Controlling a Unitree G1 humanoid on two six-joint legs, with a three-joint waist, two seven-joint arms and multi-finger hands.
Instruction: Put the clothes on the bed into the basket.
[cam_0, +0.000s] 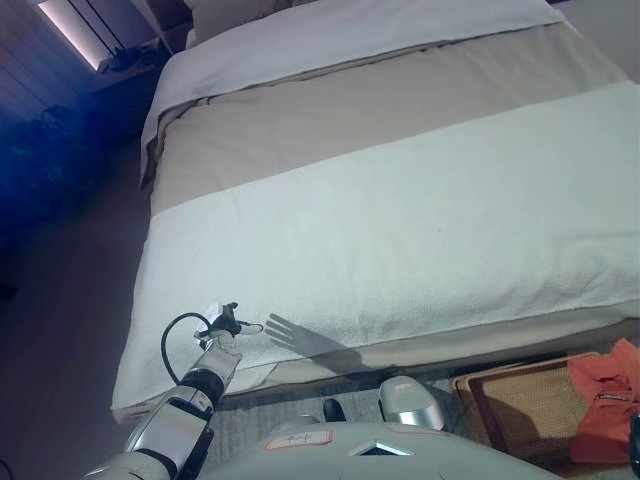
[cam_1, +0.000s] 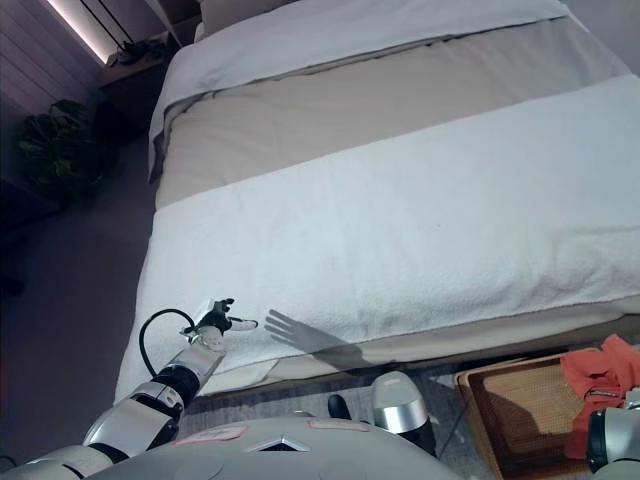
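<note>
Red garment (cam_1: 598, 385) is draped over the basket (cam_1: 515, 412) rim on the floor, not on the bed (cam_1: 400, 230); soft, light, grab a bunched fold. Left robot hand (cam_1: 215, 322) fingers spread, empty; right robot hand's fingers unclear.

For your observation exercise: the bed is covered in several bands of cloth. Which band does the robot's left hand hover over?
The white towel-like band nearest the foot of the bed; the left hand is over its corner. The beige band lies further up.
</note>
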